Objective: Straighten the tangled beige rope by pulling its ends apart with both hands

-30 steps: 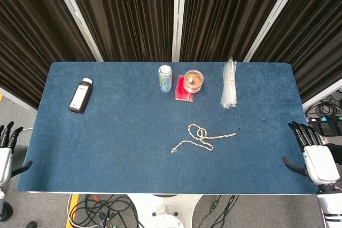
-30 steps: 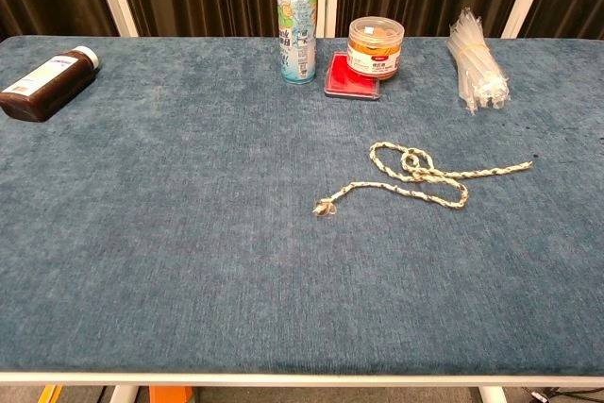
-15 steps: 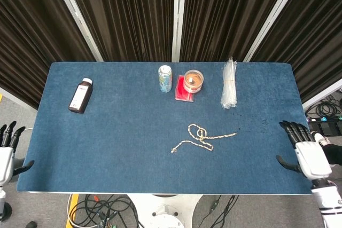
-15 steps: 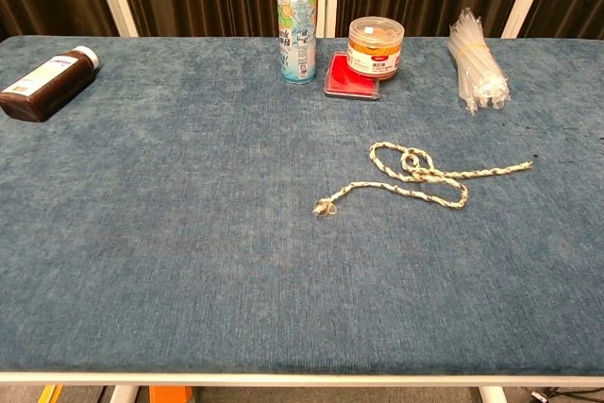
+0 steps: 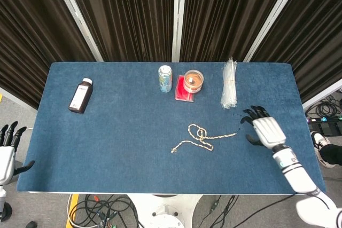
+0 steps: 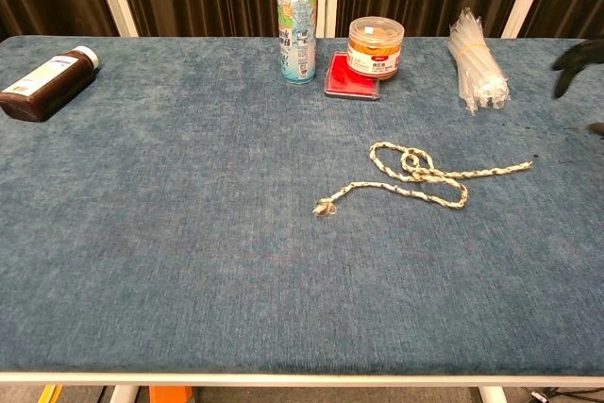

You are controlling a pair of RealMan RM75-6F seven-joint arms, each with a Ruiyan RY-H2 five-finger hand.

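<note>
The beige rope (image 5: pixel 202 137) lies tangled on the blue table (image 5: pixel 117 142), with a loop and knot near its middle (image 6: pixel 412 165). One end points right (image 6: pixel 524 166), the other ends lower left (image 6: pixel 324 207). My right hand (image 5: pixel 263 129) hovers over the table just right of the rope's right end, fingers spread and holding nothing; only its dark fingertips (image 6: pixel 578 61) show at the right edge of the chest view. My left hand (image 5: pixel 6 153) hangs off the table's left edge, fingers spread, empty.
A brown bottle (image 5: pixel 80 95) lies at the far left. A drink can (image 5: pixel 165 78), an orange-lidded jar (image 5: pixel 193 81) on a red pad (image 5: pixel 181 94), and a bundle of clear straws (image 5: pixel 229 84) stand along the back edge.
My right hand has moved from beyond the table's right edge inward and down, over the table, close to the rope's right end. The left hand and rope have not moved.
</note>
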